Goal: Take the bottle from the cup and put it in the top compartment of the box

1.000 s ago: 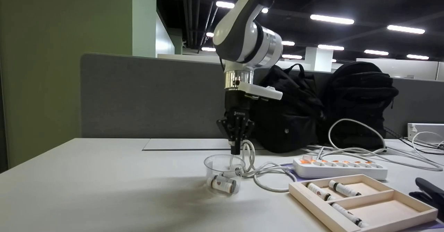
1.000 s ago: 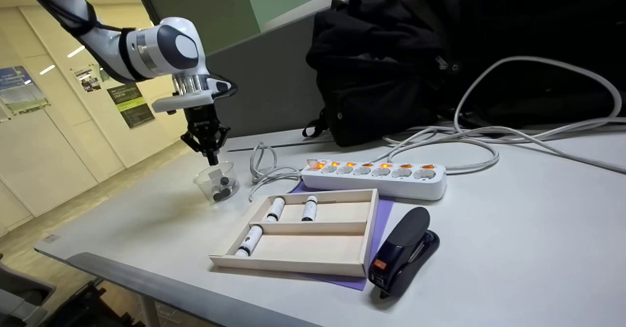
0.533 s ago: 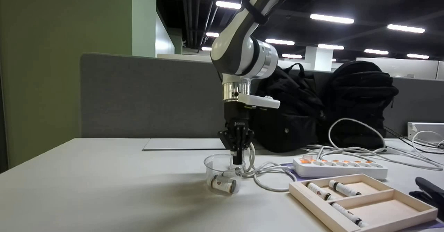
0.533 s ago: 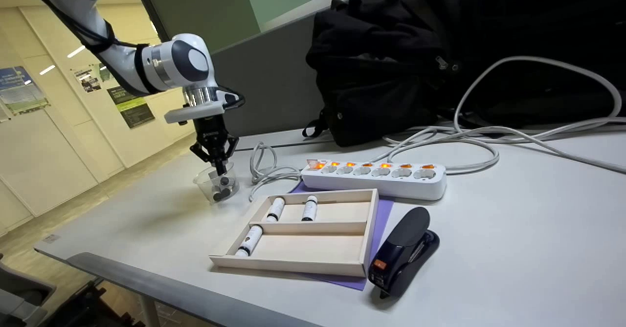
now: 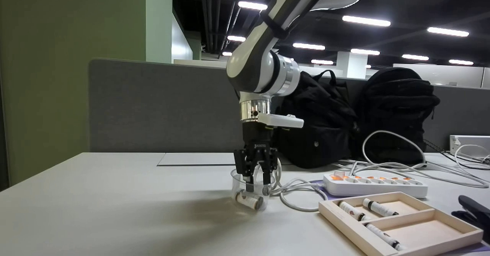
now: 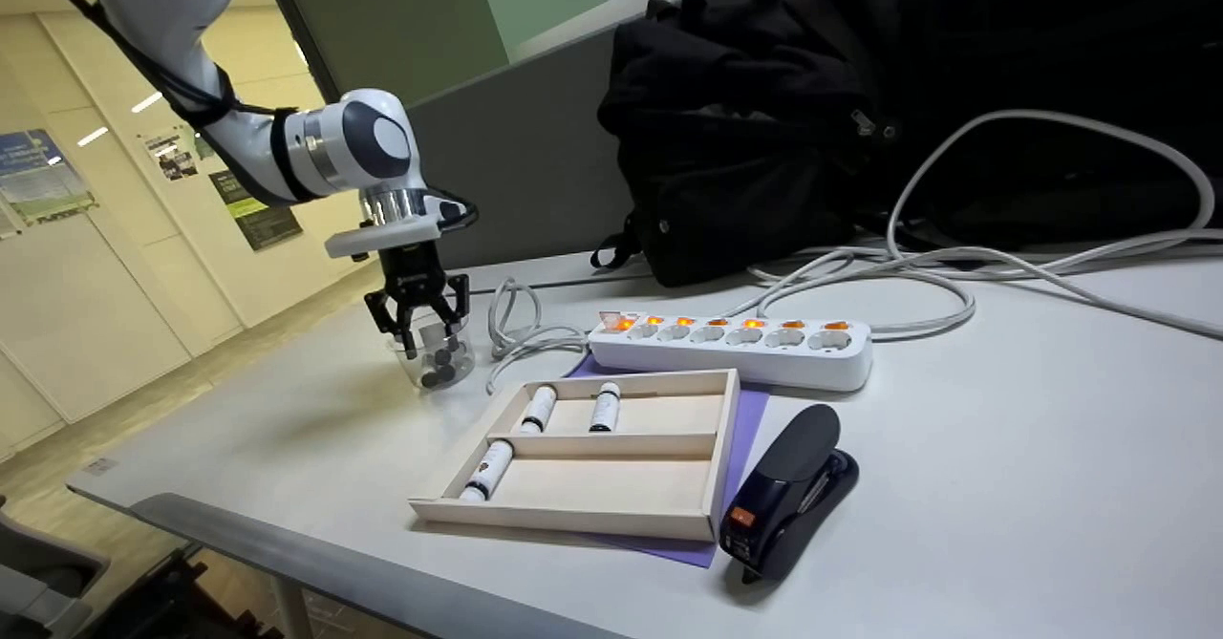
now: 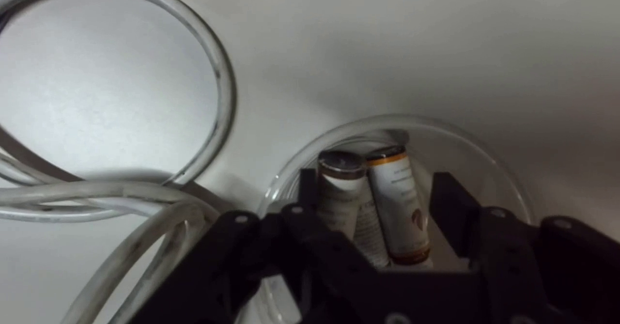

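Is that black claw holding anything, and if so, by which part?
Nothing: the gripper is open, its fingers apart, with the bottles ungripped in the clear cup.

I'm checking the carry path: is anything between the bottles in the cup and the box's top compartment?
Yes: the cup walls in the bottles; beyond it, a white cable loop lies before the box's wall.

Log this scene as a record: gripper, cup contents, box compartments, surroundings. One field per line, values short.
gripper: open, pointing down at the cup, nothing gripped
cup contents: at least two bottles, exact count unclear
box, compartment nearer the power strip: two bottles, lying down
box, compartment farther from it: one bottle, lying down
beside cup: looped white cable
beside box: black stapler
background: two black backpacks
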Controlling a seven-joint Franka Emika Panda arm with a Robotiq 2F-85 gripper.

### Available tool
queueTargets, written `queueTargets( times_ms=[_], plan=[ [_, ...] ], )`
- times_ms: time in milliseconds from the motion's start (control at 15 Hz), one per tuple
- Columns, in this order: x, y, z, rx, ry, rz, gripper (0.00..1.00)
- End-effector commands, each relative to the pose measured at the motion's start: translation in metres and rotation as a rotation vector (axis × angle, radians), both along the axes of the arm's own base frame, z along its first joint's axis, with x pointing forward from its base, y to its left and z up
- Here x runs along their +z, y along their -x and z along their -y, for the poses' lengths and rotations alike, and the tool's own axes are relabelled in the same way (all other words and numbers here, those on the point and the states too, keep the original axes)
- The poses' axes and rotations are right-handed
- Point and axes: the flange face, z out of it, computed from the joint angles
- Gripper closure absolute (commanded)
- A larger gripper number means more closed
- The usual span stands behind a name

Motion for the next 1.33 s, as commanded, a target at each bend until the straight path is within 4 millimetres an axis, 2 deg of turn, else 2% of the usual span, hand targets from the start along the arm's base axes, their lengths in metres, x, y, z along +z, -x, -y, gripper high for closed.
queueTargets(
  times_ms=[0, 67, 133, 200, 600, 667, 800, 867, 933, 1267],
  plan=[
    [-0.002, -0.006, -0.007, 0.009, 0.017, -0.006, 0.11],
    [-0.003, -0.005, -0.008, 0.009, 0.015, -0.006, 0.49],
    [-0.004, -0.005, -0.010, 0.009, 0.015, -0.007, 0.45],
    [-0.004, -0.005, -0.011, 0.008, 0.016, -0.007, 0.45],
    [-0.001, -0.009, -0.014, -0.007, 0.028, -0.006, 0.89],
    [-0.001, -0.010, -0.015, -0.007, 0.037, -0.004, 0.85],
    [0.000, -0.011, -0.016, -0.009, 0.052, -0.001, 0.55],
    [0.000, -0.012, -0.016, -0.012, 0.060, -0.001, 0.54],
    [-0.001, -0.012, -0.017, -0.016, 0.072, 0.001, 0.49],
    [-0.004, -0.013, -0.029, 0.012, 0.126, 0.038, 0.13]
  ],
)
